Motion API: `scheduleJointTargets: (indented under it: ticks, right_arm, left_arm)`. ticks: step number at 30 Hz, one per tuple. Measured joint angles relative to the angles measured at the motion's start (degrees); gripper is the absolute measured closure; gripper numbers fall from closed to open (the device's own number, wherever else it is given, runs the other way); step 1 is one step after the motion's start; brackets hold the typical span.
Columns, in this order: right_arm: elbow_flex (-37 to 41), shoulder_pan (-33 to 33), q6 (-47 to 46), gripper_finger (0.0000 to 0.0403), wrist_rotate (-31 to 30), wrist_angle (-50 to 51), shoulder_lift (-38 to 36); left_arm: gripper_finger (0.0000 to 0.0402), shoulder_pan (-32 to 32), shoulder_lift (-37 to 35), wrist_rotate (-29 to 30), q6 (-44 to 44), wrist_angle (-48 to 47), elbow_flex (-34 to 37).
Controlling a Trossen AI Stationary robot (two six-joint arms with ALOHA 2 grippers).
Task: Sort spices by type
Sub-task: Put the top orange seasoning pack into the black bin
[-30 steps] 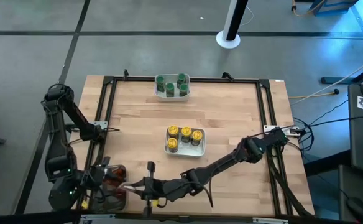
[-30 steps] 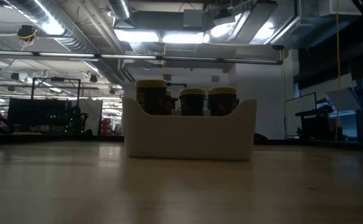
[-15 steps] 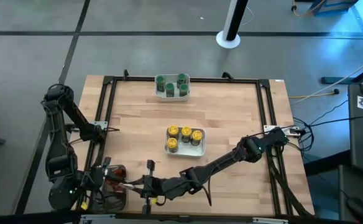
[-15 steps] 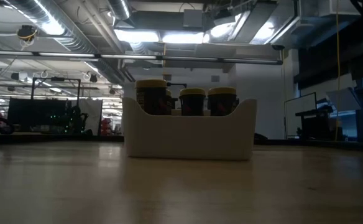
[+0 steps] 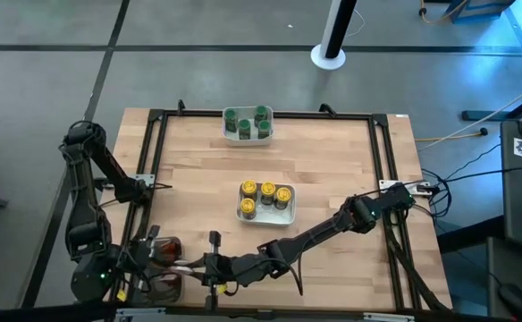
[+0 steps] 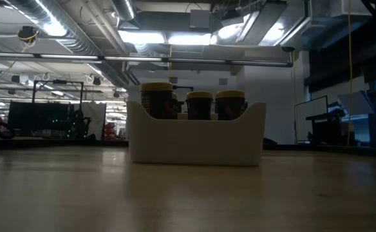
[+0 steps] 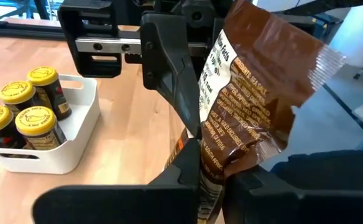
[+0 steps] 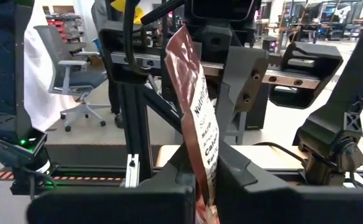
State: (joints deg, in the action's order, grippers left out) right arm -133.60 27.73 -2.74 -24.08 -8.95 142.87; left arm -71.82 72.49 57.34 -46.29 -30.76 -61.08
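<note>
From above, the left gripper (image 5: 182,266) and the right gripper (image 5: 198,266) met nose to nose at the near edge of the table (image 5: 332,179), over the clear tray (image 5: 158,284). A second earlier the left one already stood beside its partner with its jaws partly open; now they had shut.

The table-level view had not changed: only the white bowl (image 6: 196,138) of yellow-capped jars (image 6: 199,105) showed there.

Past the left wrist, the brown packet (image 7: 250,93) stood upright, pinched low down between that arm's dark fingers (image 7: 188,177), with the right gripper's finger (image 7: 172,68) pressed to its upper face.

Past the right wrist, the same packet (image 8: 200,118) rose edge-on from the right arm's shut fingers (image 8: 181,177).

So both grippers were clamped on one packet (a hand-over, by my reading), and the green-capped jars (image 5: 248,123) and yellow ones already sat sorted in their bowls; the right would need to let go next.
</note>
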Motion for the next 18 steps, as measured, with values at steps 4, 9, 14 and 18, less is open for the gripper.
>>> scheduleJointTargets:
  ticks: [4,9,14,18]
  right_arm:
    - [0.0,0.0,0.0,0.0362,1.4,0.2,0.0]
    - [0.0,0.8,0.0,0.0296,3.5,1.7,-0.5]
    - [0.0,3.1,0.0,0.0237,4.4,11.5,-4.2]
    - [-0.1,5.2,-0.1,0.0212,3.5,15.5,-5.2]
  left_arm:
    - [0.0388,0.0,0.0,-0.2,-0.1,0.1,0.0]
    - [0.0388,-2.2,0.0,-0.5,-3.0,0.0,0.0]
    - [0.0388,-6.3,0.0,-0.4,-7.8,0.0,0.0]
    - [0.0388,-8.9,0.6,-0.4,-12.8,0.1,0.0]
